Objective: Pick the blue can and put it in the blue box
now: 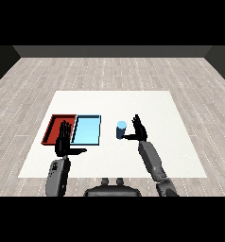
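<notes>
The left black hand (64, 141) sits over the near edge of the flat red tray (53, 125), so that corner is partly covered; its fingers are straight, thumb stuck out sideways. One small blue cylindrical can (121, 130) stands upright on the white table (157, 104), right of the light blue tray (87, 129) and apart from it. The right black hand (139, 130) is just beside the can with fingers spread wide, thumb reaching toward it, holding nothing. Two trays side by side, one can, two hands.
</notes>
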`<move>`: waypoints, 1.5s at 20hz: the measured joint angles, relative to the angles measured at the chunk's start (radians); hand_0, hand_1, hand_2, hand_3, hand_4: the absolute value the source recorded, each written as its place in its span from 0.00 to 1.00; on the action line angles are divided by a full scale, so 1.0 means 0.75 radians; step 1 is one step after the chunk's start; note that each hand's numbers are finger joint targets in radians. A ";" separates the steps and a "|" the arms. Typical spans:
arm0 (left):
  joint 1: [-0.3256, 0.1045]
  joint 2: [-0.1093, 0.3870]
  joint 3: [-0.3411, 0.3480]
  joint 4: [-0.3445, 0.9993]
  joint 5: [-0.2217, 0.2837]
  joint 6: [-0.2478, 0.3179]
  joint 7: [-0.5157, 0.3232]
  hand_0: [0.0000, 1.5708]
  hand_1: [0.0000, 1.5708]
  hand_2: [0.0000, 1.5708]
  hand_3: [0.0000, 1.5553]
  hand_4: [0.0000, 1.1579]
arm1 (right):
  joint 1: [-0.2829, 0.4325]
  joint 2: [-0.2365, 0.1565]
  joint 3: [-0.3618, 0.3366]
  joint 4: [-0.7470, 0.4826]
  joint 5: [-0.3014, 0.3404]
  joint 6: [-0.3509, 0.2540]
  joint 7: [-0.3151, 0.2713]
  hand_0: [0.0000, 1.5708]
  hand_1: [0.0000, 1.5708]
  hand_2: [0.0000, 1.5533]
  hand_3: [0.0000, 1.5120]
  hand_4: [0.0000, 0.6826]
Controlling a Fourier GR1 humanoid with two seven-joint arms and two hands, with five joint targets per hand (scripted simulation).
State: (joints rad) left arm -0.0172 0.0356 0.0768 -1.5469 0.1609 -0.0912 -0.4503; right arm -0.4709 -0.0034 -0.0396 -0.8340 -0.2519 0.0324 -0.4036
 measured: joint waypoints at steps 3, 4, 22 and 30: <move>0.003 0.022 0.019 -0.021 0.021 -0.016 0.018 0.00 0.00 0.00 0.00 0.00 | -0.073 -0.001 -0.017 0.114 -0.006 0.014 -0.050 0.00 0.00 0.00 0.00 0.00; -0.003 0.018 0.020 0.012 0.014 -0.018 -0.012 0.00 0.00 0.00 0.00 0.00 | -0.092 0.000 -0.016 0.149 -0.011 0.016 -0.064 0.00 0.00 0.00 0.00 0.00; 0.013 0.013 0.008 -0.033 -0.003 0.002 -0.005 0.00 0.00 0.00 0.00 0.00 | -0.232 0.004 0.149 0.399 -0.194 -0.021 -0.189 0.00 0.00 0.00 0.00 0.00; 0.057 0.005 -0.006 -0.049 -0.007 0.002 -0.014 0.00 0.00 0.00 0.00 0.00 | -0.308 0.003 0.188 0.501 -0.249 -0.019 -0.212 0.00 0.00 0.00 0.00 0.00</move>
State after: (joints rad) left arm 0.0256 0.0392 0.0725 -1.5839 0.1555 -0.0896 -0.4609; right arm -0.7018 -0.0012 0.1014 -0.4586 -0.4386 0.0184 -0.5626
